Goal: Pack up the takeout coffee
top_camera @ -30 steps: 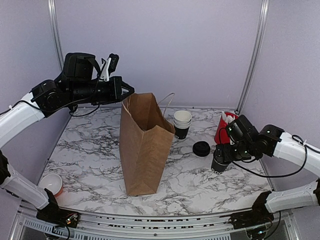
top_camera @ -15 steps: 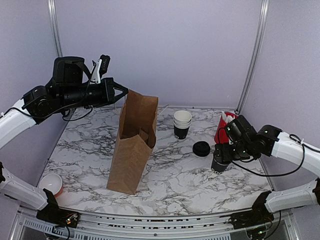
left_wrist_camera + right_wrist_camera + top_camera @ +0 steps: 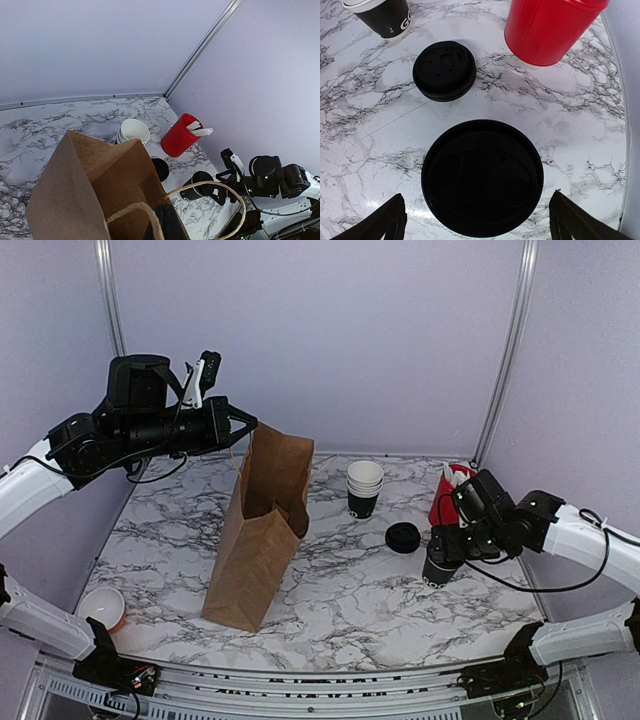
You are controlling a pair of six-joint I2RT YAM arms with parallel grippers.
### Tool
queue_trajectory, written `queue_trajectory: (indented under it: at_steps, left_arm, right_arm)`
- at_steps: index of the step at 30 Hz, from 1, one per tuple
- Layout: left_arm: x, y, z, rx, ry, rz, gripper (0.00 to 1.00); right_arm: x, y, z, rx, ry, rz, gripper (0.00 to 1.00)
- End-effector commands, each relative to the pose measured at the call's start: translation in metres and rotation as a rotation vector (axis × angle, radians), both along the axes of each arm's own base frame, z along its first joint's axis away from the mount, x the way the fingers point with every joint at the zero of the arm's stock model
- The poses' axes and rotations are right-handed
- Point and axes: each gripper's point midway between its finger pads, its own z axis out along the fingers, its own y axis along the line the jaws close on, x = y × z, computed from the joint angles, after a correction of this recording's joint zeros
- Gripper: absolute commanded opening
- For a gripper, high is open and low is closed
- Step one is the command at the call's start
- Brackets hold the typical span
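Note:
The takeout coffee (image 3: 438, 570), a small black cup with a black lid (image 3: 482, 177), stands on the right of the marble table. My right gripper (image 3: 450, 546) hangs straight over it, open, with a fingertip on each side of the lid (image 3: 395, 212) and clear of it. The brown paper bag (image 3: 255, 540) stands open and leaning, its top toward the back. My left gripper (image 3: 243, 427) is shut on the bag's top rim, one dark finger (image 3: 167, 222) inside the bag (image 3: 90, 185). A paper handle (image 3: 235, 200) loops free.
A loose black lid (image 3: 402, 537) lies left of the coffee. A stack of white-rimmed cups (image 3: 364, 488) and a red cup with white sticks (image 3: 448, 498) stand behind. A small white-and-orange cup (image 3: 102, 607) sits at the front left corner.
The left arm has barely moved; the bag now leans and its base has slid toward the front left. The right gripper and the coffee have not moved.

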Motion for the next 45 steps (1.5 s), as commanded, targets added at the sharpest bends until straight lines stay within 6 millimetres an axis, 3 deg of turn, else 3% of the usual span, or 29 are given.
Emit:
queue_trajectory:
  at_steps: [1,9,37,45]
  left_arm:
    - [-0.003,0.002,0.015,-0.041,-0.038,-0.003,0.00]
    - [-0.002,0.000,0.012,-0.038,-0.032,-0.006,0.00]
    - [-0.003,-0.003,0.016,-0.048,-0.037,-0.024,0.00]
    - [-0.003,-0.007,0.017,-0.049,-0.039,-0.035,0.00]
  right_arm:
    - [0.003,-0.003,0.002,0.034,-0.012,-0.006,0.96]
    - [0.004,-0.005,0.003,0.103,-0.010,-0.006,0.95]
    - [0.017,-0.002,-0.006,0.041,0.012,0.016,0.86]
    - [0.021,-0.004,0.003,0.003,-0.001,0.017,0.89]
